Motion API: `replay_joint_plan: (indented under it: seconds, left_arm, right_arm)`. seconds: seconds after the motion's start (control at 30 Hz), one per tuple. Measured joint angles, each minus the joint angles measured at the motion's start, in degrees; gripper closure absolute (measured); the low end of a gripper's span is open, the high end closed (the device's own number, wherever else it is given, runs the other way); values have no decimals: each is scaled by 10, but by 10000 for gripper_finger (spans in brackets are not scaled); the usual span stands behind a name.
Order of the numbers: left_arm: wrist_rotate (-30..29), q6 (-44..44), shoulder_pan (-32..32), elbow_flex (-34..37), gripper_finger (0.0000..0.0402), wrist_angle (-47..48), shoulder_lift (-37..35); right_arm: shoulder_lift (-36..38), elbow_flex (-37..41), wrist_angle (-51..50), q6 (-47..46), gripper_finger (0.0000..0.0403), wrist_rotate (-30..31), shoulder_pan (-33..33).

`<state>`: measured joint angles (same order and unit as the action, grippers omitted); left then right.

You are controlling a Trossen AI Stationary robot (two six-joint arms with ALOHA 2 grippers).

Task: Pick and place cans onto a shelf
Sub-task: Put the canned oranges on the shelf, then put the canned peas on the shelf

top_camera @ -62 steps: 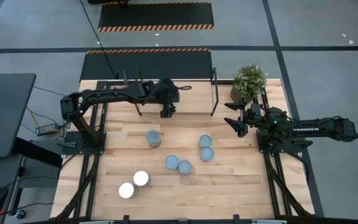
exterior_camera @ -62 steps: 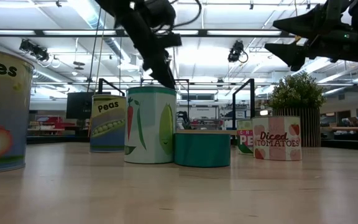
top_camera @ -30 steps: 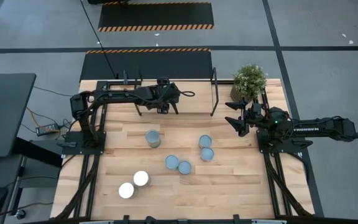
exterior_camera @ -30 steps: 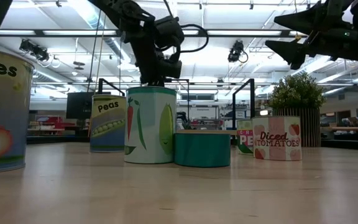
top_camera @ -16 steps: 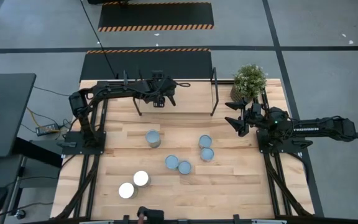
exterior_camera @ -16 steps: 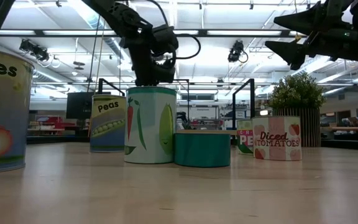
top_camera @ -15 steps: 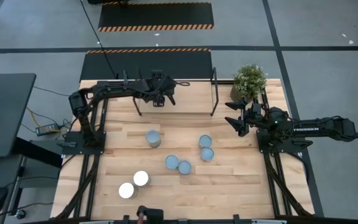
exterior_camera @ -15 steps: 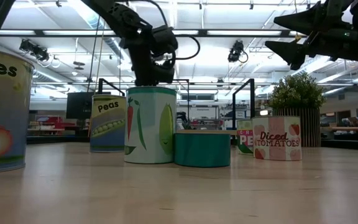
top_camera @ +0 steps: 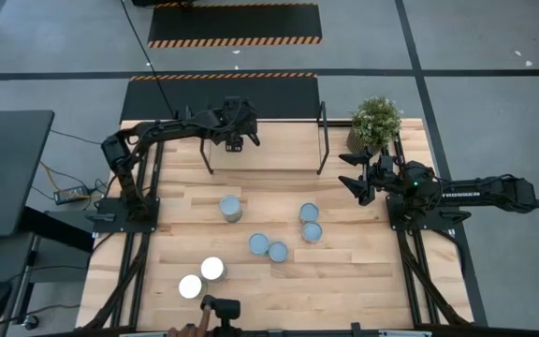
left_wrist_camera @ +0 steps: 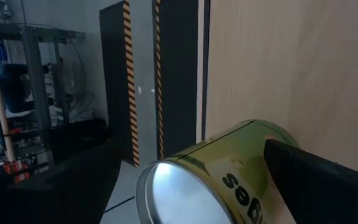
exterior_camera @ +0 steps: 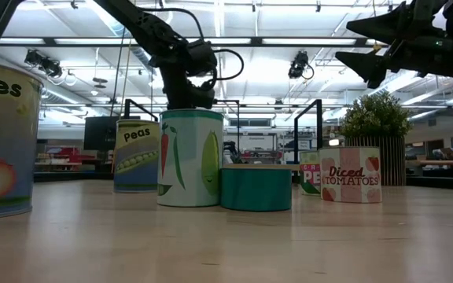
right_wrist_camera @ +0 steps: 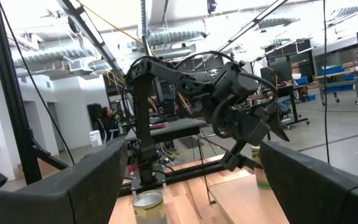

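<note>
My left gripper (top_camera: 237, 141) reaches over the shelf (top_camera: 284, 140) at the table's far side, near its left upright. It is open beside a can (left_wrist_camera: 229, 168) with yellow-green sides and a silvery end. The right wrist view shows that can (right_wrist_camera: 263, 171) below the gripper. In the low view a tall vegetable can (exterior_camera: 191, 157) hides it. Several more cans stand upright on the tabletop, among them one (top_camera: 230, 208) near the middle and a pair (top_camera: 268, 247) nearer the front. My right gripper (top_camera: 352, 174) waits open at the right, raised, with nothing between its fingers. My left gripper is not holding the can; it is wide open by the curved side wall (left_wrist_camera: 257, 152). One finger (left_wrist_camera: 319, 183) shows against the wall; the other is lost in the dark. The silvery end (left_wrist_camera: 179, 193) faces the wrist. The can stands upright by the slanting gripper, on the shelf board.
A potted plant (top_camera: 375, 122) stands at the far right corner, beside the shelf's right upright (top_camera: 323, 140). Two white-topped cans (top_camera: 202, 278) sit near the front left. A person's hand with a dark object (top_camera: 218, 311) shows at the near edge.
My left gripper has swung empty from the front of the shelf toward the table's far edge and a little to the left, keeping its height. A person's hand with a dark object has come in at the near edge.
</note>
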<state>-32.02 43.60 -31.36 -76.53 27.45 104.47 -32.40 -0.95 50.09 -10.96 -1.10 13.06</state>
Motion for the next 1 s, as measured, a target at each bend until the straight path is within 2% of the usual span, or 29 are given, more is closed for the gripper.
replay_joint_plan:
  seconds: [0.27,0.73,0.87,1.0]
  left_arm:
    - [22,6,-23,0,6,4,0]
    - [-53,32,56,0,15,26,-7]
    - [-12,-12,70,0,15,62,-34]
    - [78,-64,96,0,15,107,-78]
  right_arm:
    - [0,0,0,0,30,0,0]
    - [0,0,4,1,30,0,0]
    - [0,0,-6,1,30,-1,0]
    - [-5,0,-8,5,30,1,0]
